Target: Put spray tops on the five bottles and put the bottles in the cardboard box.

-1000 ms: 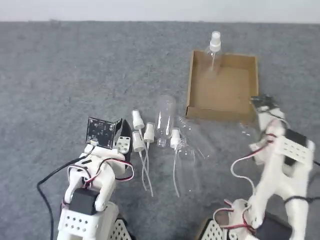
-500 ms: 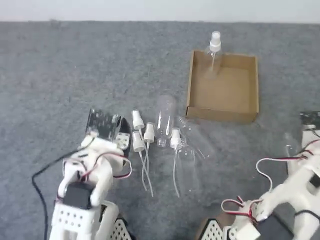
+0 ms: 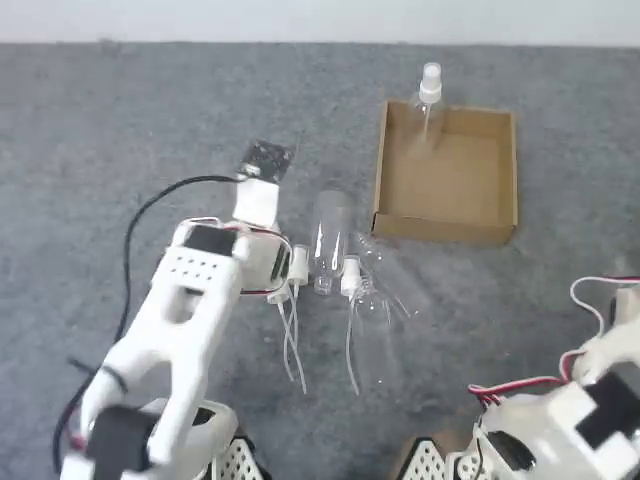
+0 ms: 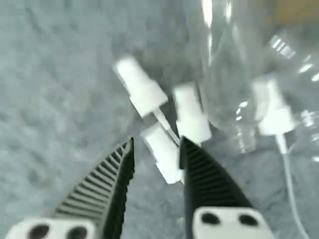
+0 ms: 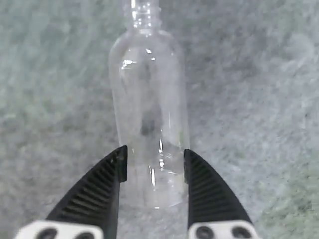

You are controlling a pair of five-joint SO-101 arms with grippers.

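**Left gripper over the spray tops; right gripper holding a bottle**

Loose white spray tops (image 3: 298,264) are lying on the grey carpet (image 3: 110,130) near the middle of the scene. Their dip tubes are trailing toward the near edge. Just to their right, uncapped bottles (image 3: 330,236) are lying on their sides. One capped bottle (image 3: 428,100) is standing upright in the far left corner of the cardboard box (image 3: 445,229), which is sitting to the far right of the group.

The left arm (image 3: 185,320) is stretching from the near left out over the tops, its wrist angling downward. The left gripper (image 4: 156,144) is hovering with its jaws partly open. It is straddling one spray top (image 4: 162,149) and gripping nothing.

The right arm (image 3: 590,410) is sitting folded back at the near right corner, well apart from the box. The right gripper (image 5: 154,152) is holding a clear bottle (image 5: 149,109) by its base end. Its jaws are pressing on both sides, and the open neck is pointing away from the wrist.
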